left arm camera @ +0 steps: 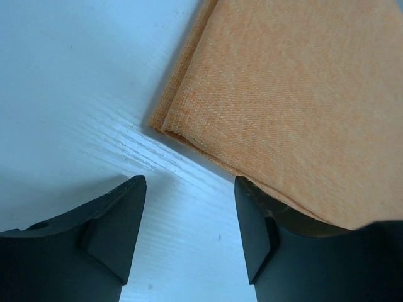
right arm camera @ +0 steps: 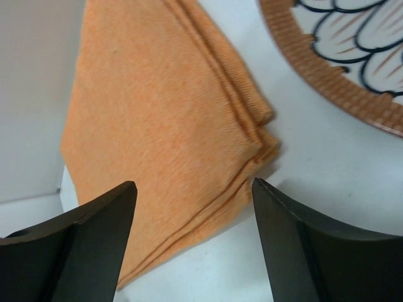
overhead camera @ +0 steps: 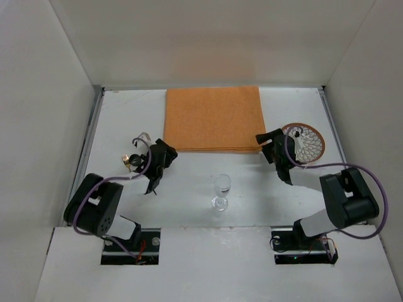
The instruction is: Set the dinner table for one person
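The dinner table [overhead camera: 208, 182] is a white top. A folded orange cloth [overhead camera: 214, 118] lies at its far middle. My left gripper [overhead camera: 165, 150] is open and empty, just off the cloth's near left corner [left arm camera: 160, 126]; one finger [left arm camera: 255, 220] is at the cloth's edge. My right gripper [overhead camera: 264, 139] is open and empty at the cloth's near right corner [right arm camera: 264, 148], between the cloth and a patterned plate [overhead camera: 305, 142] with a brown rim [right arm camera: 327, 75]. A clear wine glass [overhead camera: 221, 190] stands upright near the middle front.
A small dark and gold object [overhead camera: 131, 161] lies left of my left gripper. Metal rails [overhead camera: 90, 135] run along the table's left and right edges. White walls stand on three sides.
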